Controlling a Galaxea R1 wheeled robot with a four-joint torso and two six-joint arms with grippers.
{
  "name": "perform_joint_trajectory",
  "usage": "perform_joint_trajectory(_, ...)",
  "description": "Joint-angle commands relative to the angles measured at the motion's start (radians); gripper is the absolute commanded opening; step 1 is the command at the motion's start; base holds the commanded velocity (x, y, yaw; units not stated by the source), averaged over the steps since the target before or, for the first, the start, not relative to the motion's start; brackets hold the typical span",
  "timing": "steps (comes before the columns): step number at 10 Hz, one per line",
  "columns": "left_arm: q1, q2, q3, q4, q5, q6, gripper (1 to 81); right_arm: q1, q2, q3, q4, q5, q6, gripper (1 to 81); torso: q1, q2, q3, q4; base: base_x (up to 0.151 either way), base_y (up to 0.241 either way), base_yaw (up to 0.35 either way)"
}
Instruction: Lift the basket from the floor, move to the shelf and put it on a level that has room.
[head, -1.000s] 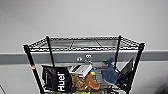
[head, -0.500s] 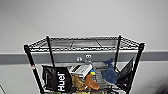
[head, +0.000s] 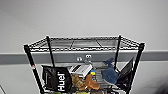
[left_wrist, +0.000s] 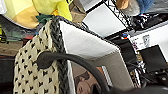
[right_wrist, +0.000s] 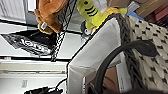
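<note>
The shelf stands straight ahead against a pale wall in the head view. Its top level is a bare wire grid. The tier below it is crowded with goods. The basket shows close in the left wrist view: cream weave with dark gaps, dark braided rim, pale lining. A black loop handle arches from its rim toward the camera. The right wrist view holds the basket's other end, with the second handle arching the same way. The basket sits level with the shelf's goods.
On the second tier are a black Huel bag, a white box, a brown plush and a blue plush toy. A yellow toy and a wire post lie just beyond the basket. A grey rail runs along the wall.
</note>
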Motion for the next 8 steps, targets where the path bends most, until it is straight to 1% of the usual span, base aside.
perform_joint_trajectory(1,-0.132,-0.065,0.148,0.023,0.050,0.004,1.0,0.126,-0.082,0.175,-0.050,-0.008,0.009,1.0,0.001,0.000,0.000,0.000,0.000,0.000,0.000)
perform_joint_trajectory(5,-0.197,-0.130,0.244,0.021,0.050,0.001,1.0,0.185,-0.145,0.273,-0.050,-0.003,0.012,1.0,0.001,0.000,0.000,0.000,0.000,0.000,0.000)
perform_joint_trajectory(8,-0.264,-0.173,0.303,0.018,0.050,-0.009,1.0,0.244,-0.169,0.319,-0.049,-0.005,0.018,1.0,0.001,0.000,0.000,0.000,0.000,0.000,0.000)
